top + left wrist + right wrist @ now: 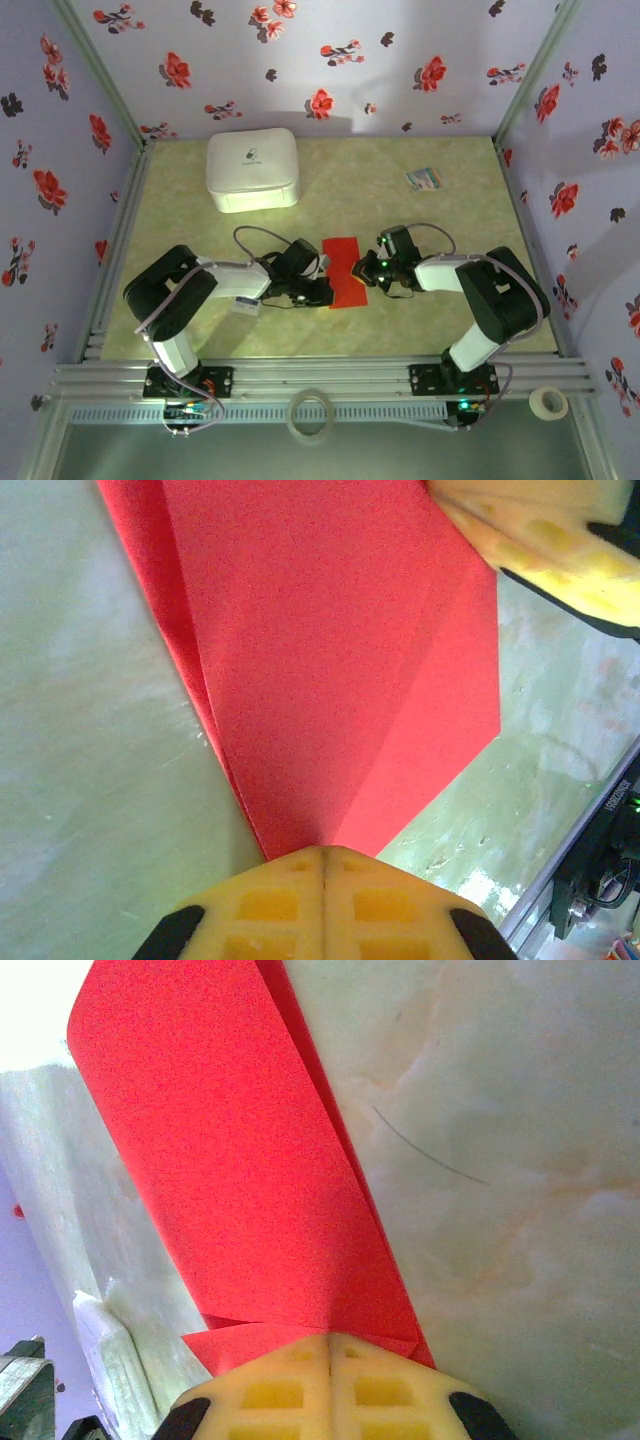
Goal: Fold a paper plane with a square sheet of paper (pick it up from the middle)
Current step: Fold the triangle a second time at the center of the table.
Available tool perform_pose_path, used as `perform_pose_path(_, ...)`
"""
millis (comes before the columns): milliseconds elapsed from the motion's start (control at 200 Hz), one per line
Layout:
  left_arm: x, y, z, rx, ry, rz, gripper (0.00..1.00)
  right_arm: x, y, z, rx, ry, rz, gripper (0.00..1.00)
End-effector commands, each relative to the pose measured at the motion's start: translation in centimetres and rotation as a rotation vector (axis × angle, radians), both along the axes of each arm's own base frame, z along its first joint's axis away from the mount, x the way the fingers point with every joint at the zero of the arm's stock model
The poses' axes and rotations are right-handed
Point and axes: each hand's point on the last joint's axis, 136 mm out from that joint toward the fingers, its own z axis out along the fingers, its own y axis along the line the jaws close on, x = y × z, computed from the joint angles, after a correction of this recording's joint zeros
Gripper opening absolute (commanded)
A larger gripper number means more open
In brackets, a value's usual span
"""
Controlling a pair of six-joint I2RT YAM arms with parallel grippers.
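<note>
Robot lab cell, not a home or shop. I'm bolted by two bases (185, 382) to a slotted aluminium rail (320, 375) at the near table edge. Aluminium posts (100, 70) frame the booth. The walls (330, 60) are flat panels papered in a lilac flower print, at the back and on both sides. The table (400, 160) has a pale green marbled cover, which shows close up in both wrist views too. Cables (240, 232) loop in the open, and there are green lights (462, 405) on the hardware. Two tape rolls (310, 415) lie on the ledge below the rail. On the table: a white box (252, 170) and a small card (424, 179).
</note>
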Motion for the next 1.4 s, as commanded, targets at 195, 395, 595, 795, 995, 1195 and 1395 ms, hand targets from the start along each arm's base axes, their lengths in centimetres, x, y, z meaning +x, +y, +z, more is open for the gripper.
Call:
perform_pose_path(195,3.1,-3.5,2.5,-0.033,-0.075,-0.011,0.02,-1.9,-2.6,-3.3,-0.135,0.104,-0.044,0.0)
perform_pose_path(395,3.5,-4.2,0.2,0.012,-0.031,-0.025,0.02,-1.8,-2.4,-3.2,-0.129,0.102,-0.041,0.0)
perform_pose_path(595,2.9,-3.5,-0.7,0.035,-0.019,-0.027,0.02,-1.9,-2.6,-3.2,-0.133,0.1,-0.046,0.0)
perform_pose_path(795,0.9,-1.9,-1.3,0.063,0.001,-0.05,0.02,-2.0,-2.7,-3.4,-0.135,0.102,-0.048,0.0)
perform_pose_path(995,-1.5,-0.3,-1.0,0.068,0.002,-0.091,0.03,-2.0,-2.7,-3.4,-0.136,0.102,-0.048,0.0)
perform_pose_path(1195,-3.4,1.1,-1.2,0.097,0.004,-0.14,0.03,-2.1,-2.7,-3.5,-0.138,0.105,-0.049,0.0)
perform_pose_path(1395,-3.2,1.5,-0.2,0.086,-0.026,-0.118,0.03,-1.7,-1.9,-2.8,-0.088,0.086,-0.032,0.0)
